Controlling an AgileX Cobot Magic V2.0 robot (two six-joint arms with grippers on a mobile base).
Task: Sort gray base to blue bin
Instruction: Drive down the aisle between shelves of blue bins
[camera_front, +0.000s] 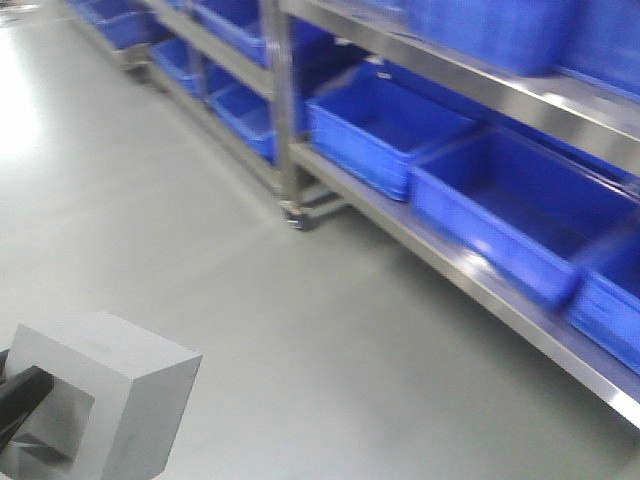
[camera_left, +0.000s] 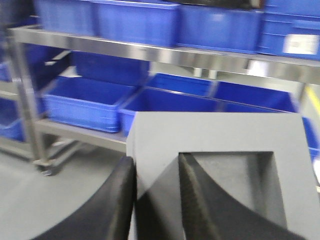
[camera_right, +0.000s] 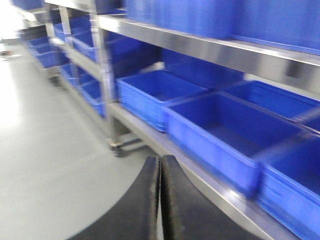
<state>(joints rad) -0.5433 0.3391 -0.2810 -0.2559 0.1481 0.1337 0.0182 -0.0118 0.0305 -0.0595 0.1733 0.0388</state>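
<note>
- The gray base is a matte, sharp-edged, cube-like block. A square recess with sloped inner faces is sunk into the face turned toward the left wrist view.
- The left fingers are black, curved and finely ribbed. One lies against the outside of the block's wall and the other reaches into the recess, so they are clamped on that wall and carry the block.
- In the front view the block sits at the lower left over the floor, well apart from the shelving and not in any container.
- The right fingers, also black and curved, are pressed flat together with nothing between them.
- A blue bin of glossy royal-blue plastic, deep and rectangular with a thick rolled rim, stands on the lower shelf. Similar ones stand touching or just beside it; which one is meant cannot be told.
- The rack is brushed, reflective steel with flat shelf edges and square posts; one post ends in a small caster.
- The floor is smooth pale gray with a soft sheen.
</note>
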